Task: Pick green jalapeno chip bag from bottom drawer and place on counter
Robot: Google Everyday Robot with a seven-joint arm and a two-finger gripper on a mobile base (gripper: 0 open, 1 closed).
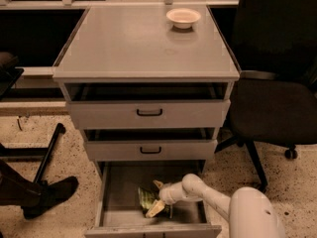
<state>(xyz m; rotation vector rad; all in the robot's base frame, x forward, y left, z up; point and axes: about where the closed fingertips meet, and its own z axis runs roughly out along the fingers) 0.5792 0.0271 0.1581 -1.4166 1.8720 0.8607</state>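
Observation:
The bottom drawer is pulled open at the foot of the grey cabinet. The green jalapeno chip bag lies crumpled on the drawer's floor, near the middle. My gripper reaches into the drawer from the right on a white arm. One pale fingertip sits at the bag's near edge and the other fingertip at its far edge, so the fingers stand open around the bag. The counter is the flat grey top of the cabinet, high above the gripper.
A round white bowl stands at the counter's back right. The two upper drawers with black handles overhang the open drawer. A black office chair stands to the right. Black table legs lie on the speckled floor at left.

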